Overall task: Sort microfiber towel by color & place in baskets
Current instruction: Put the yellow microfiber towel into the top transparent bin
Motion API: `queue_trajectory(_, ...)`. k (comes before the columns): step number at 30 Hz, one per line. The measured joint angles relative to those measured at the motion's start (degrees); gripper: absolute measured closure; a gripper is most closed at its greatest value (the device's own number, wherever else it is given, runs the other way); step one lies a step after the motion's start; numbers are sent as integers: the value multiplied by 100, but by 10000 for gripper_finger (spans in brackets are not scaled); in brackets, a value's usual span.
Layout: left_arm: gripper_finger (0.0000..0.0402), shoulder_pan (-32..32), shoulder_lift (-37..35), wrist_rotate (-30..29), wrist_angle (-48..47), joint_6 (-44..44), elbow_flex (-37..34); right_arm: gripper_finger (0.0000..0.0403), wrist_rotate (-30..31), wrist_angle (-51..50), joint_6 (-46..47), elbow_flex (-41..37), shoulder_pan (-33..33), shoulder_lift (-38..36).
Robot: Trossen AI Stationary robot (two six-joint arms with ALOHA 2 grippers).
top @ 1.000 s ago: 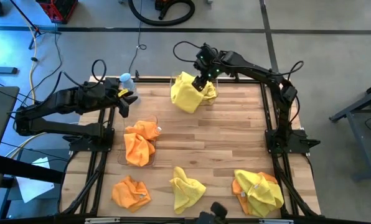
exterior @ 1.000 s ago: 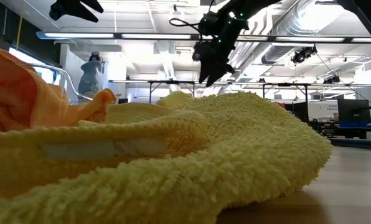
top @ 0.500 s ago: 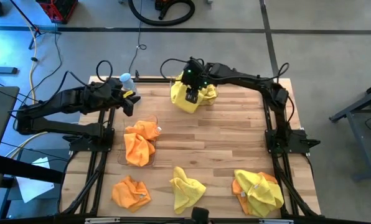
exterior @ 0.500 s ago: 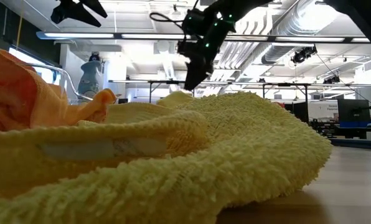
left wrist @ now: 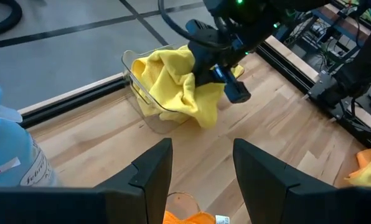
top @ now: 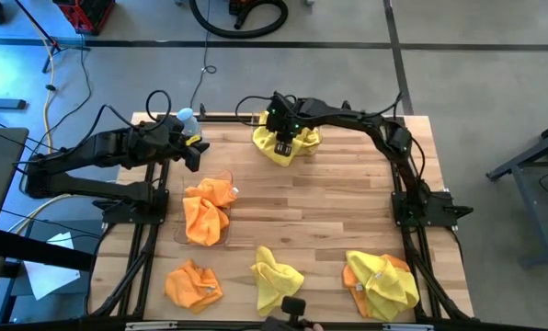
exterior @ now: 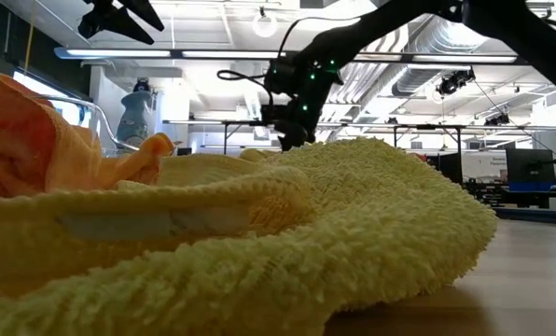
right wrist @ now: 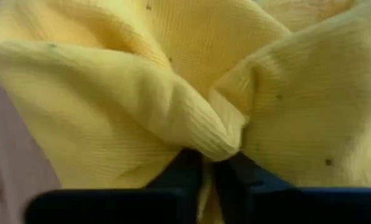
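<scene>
Since the earlier frame the right gripper (top: 284, 140) has been dropping into the yellow towel (top: 283, 145) in the bin (left wrist: 149, 101) at twelve o'clock, pinching a fold directly beneath it. The left gripper (left wrist: 198, 163) is hanging unclenched at ten o'clock, farther off.

Right gripper (top: 284, 145) fingertips buried in yellow towel (top: 281, 147) in high view; pinched cloth fills right wrist view, basket wall unseen and table visible only at left edge there. Far basket (left wrist: 136, 87) largely covered by towel; only near wall and one corner distinguishable in left wrist view. Low view blocked by near yellow towel (exterior: 287, 252) across lower picture; table surface visible only at lower right. Water bottle (left wrist: 8, 155) cut off by picture edge in left wrist view. Near-left basket (top: 221, 176) barely discernible around orange towel (top: 207, 211). Label on near yellow towel unreadable.
</scene>
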Motion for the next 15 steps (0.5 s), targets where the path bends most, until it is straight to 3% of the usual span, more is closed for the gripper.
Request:
queue_trajectory(9, 243, 2, -2, -17, 4, 3, 0, 397, -19, -270, 45, 201, -175, -1008)
queue_trajectory(15, 243, 2, -2, -142, 37, 8, 0, 399, 1180, 82, -3, 202, -280, -1623)
